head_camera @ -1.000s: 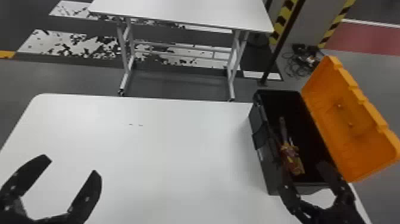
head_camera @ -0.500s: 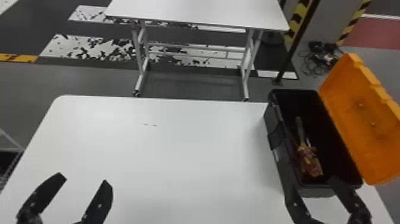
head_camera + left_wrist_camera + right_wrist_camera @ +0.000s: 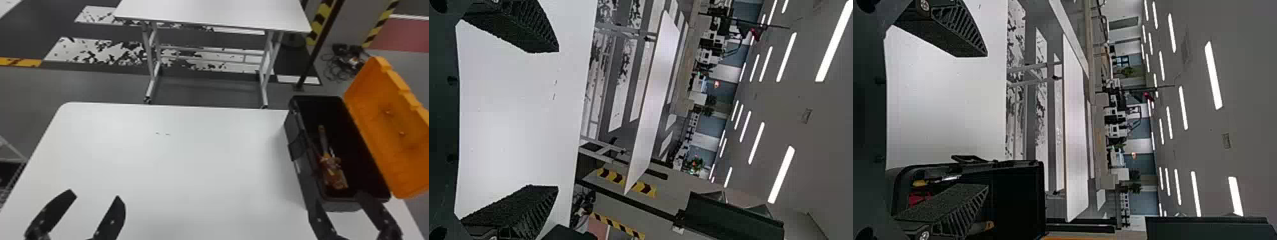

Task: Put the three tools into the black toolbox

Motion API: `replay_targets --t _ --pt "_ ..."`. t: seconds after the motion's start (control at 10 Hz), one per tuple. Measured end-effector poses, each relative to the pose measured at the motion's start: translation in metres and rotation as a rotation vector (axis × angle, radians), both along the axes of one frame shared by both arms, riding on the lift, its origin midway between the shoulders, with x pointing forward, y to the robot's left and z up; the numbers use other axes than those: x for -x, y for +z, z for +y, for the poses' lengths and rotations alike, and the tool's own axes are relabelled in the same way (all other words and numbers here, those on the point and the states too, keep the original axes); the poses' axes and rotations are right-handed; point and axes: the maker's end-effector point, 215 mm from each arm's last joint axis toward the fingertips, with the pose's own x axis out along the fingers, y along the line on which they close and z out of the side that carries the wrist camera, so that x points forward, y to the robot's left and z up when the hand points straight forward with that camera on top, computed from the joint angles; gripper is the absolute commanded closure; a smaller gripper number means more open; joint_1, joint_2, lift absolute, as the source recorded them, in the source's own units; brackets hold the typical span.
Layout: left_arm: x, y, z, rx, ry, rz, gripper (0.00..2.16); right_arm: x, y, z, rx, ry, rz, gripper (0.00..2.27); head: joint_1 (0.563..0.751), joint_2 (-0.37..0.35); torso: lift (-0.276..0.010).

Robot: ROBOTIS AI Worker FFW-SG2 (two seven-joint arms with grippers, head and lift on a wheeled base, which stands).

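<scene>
Tools [image 3: 333, 172] lie inside the black toolbox [image 3: 291, 126] at the right side of the white worktop [image 3: 191, 178], just ahead of the robot's right hand [image 3: 336, 196]. That hand, released and holding nothing, is by far the nearer, spread at the box's near end: one finger over the worktop, the other over the opening. The left hand [image 3: 95, 194], also empty and parted, hangs over the worktop's near left part, well apart from the box. The longest visible piece runs roughly with the toolbox's long walls, its far end pointing away from the right hand. With the load apparently delivered, the coming move likely calls for the right hand to back straight out, its inner finger clearing the rim and handles. The cluster shows a slim grey length tipped in orange, yellow grips, a silvery shaft and glossy red-orange pieces, overlapping too closely to count, beside the raised orange lid [image 3: 389, 127].
</scene>
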Motion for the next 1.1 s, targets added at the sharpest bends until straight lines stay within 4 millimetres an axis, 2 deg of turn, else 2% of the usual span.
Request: replay_targets --t 0.4,1.1 --pt "0.002 -0.003 -0.008 -0.021 -0.019 0.004 0.02 0.001 0.013 -0.003 0.003 -0.007 -0.043 0.06 0.695 -0.093 -0.051" --pt "0.001 -0.004 -0.009 -0.044 -0.021 -0.001 0.02 0.011 0.038 -0.009 -0.006 -0.029 -0.130 0.05 0.695 -0.113 -0.051"
